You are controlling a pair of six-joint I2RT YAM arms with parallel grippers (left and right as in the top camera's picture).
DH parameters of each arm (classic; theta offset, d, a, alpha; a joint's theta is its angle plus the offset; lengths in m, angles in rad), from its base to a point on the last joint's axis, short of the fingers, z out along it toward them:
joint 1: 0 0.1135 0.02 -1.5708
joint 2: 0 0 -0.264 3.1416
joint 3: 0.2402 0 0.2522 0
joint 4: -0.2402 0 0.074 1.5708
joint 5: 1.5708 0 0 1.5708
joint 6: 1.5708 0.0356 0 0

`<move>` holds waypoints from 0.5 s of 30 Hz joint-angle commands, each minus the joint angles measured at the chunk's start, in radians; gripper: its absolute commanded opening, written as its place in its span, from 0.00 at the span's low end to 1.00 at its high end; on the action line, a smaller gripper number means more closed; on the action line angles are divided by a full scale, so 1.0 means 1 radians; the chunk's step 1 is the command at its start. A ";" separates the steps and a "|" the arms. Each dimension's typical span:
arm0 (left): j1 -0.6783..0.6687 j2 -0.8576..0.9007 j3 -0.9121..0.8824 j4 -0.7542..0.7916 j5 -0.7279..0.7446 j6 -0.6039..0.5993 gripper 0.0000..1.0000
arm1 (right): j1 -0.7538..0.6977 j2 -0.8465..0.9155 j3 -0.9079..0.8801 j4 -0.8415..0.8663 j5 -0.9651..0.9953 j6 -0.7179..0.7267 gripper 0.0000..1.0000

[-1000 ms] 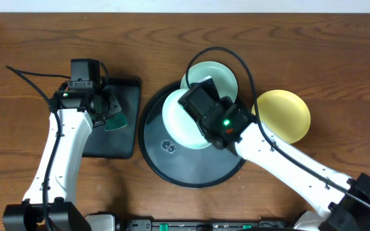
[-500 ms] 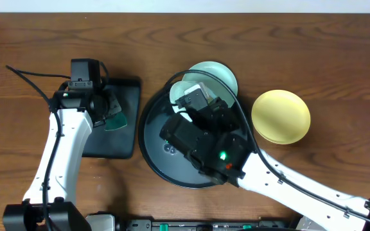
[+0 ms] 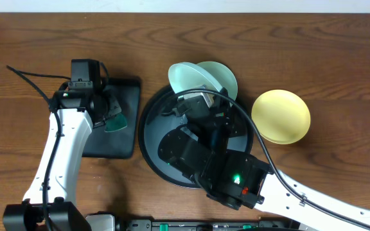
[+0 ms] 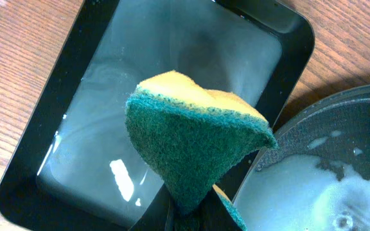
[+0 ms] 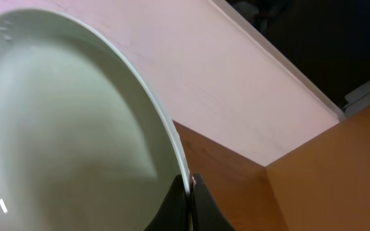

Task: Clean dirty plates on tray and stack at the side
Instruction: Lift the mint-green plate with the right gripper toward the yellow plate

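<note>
Over the last second the right arm swung its bulk toward the near edge of the table (image 3: 339, 45). It carried the mint plate (image 3: 188, 78) up off the round tray (image 3: 151, 138), and the plate stood tipped steeply over the tray's far rim. The left arm had not shifted.

The right gripper (image 3: 194, 96) was clenched on that plate's near rim. In the right wrist view its fingers pinched the edge at the bottom of the frame, the right gripper (image 5: 188, 192) below the pale curve of the mint plate (image 5: 63, 128). A second mint plate (image 3: 223, 76) lay flat just behind, at the tray's far edge. The yellow plate (image 3: 281, 115) sat on the bare wood toward the right edge, apart from the tray.

The left gripper (image 3: 111, 114) hung over the rectangular tray (image 3: 124, 144) toward the left edge, clamped on a folded green-and-yellow sponge (image 4: 191, 151). In the left wrist view the left gripper (image 4: 188, 215) held the sponge from below, with the rectangular tray (image 4: 18, 186) wet beneath it and the round tray (image 4: 339, 186) at the lower right.

The raised plate lay to the right of the sponge and slightly farther from the near edge, across the round tray's far rim. Which way its hollow faced could not be told. The left arm was the free one and would likely have to reach rightward to wipe it. The right arm was bent high over the tray, wrist turned up.
</note>
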 commanded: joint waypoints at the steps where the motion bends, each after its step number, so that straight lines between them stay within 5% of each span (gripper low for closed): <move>1: 0.004 -0.003 0.011 -0.002 -0.001 -0.002 0.07 | 0.008 -0.012 0.020 0.003 0.055 -0.021 0.01; 6: 0.004 -0.003 0.011 -0.002 -0.001 -0.002 0.07 | 0.000 -0.012 0.019 -0.029 -0.085 0.048 0.01; 15: 0.004 -0.003 0.011 -0.002 -0.001 -0.002 0.07 | -0.209 0.021 0.019 -0.181 -0.714 0.326 0.01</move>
